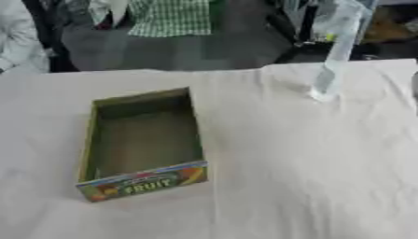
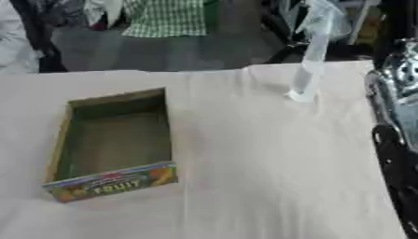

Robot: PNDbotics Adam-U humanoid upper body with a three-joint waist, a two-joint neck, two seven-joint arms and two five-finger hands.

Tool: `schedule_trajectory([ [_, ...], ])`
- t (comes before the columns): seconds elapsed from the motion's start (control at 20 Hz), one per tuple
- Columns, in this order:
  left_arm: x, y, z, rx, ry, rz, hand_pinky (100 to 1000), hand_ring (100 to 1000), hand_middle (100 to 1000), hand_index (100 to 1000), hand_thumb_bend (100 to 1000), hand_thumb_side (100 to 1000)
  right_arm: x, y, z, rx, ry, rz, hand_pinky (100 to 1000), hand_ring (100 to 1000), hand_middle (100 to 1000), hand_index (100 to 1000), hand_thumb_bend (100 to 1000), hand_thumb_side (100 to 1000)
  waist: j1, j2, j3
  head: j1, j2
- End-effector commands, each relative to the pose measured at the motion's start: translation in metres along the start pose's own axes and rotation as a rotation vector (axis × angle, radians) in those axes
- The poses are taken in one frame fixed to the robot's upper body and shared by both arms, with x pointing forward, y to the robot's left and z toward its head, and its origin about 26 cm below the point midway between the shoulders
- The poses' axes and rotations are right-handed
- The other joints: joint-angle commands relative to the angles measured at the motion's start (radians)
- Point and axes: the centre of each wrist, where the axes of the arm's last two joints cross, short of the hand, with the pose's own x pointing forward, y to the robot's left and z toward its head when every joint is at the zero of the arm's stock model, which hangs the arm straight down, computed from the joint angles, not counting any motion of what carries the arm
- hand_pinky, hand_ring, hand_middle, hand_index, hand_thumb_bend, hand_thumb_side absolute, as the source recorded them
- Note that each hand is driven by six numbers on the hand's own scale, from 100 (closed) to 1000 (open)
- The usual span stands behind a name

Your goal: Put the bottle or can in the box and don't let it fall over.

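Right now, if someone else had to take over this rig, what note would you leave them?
Left hand: not in view. Right hand: not in view; only part of the right arm shows at the right edge.
The clear bottle stands upright on the white tablecloth, far right. The fruit box lies open and empty at centre-left, well apart from the bottle.
Done: nothing yet.
Left: grasp the bottle, carry it to the box, set it down upright inside.

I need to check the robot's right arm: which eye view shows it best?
The right eye view: the right arm, silver above and black below, runs down that picture's right edge. The left eye view shows only a sliver at its right edge. Neither view shows a hand.
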Motion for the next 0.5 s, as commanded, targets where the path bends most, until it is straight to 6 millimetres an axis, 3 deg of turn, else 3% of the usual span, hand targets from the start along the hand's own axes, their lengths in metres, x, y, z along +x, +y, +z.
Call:
schedule_trajectory([
  [0.05,0.009,-0.002,-0.004,-0.006,-0.038,-0.003,828,839,786,834,864,615,0.013,0.015,0.003,0.027,-0.003,-0.089,866,820,811,959,100,837,0.001,-0.017,-0.001,-0.006,-0.020],
  [0.35,0.010,-0.002,-0.004,-0.005,-0.038,0.002,826,838,785,834,864,615,0.013,0.038,0.017,0.022,0.047,-0.240,815,762,751,1000,172,883,0.004,-0.018,-0.003,-0.012,-0.036],
  [0.45,0.010,-0.002,-0.004,-0.005,-0.036,0.002,826,838,785,833,864,615,0.014,0.043,0.022,0.013,0.060,-0.281,745,660,701,1000,194,893,0.004,-0.019,-0.005,-0.013,-0.039],
  [0.5,0.010,-0.002,-0.004,-0.004,-0.036,0.002,826,838,785,832,864,615,0.015,0.045,0.024,0.010,0.065,-0.300,658,566,659,1000,202,897,0.003,-0.019,-0.005,-0.014,-0.040],
])
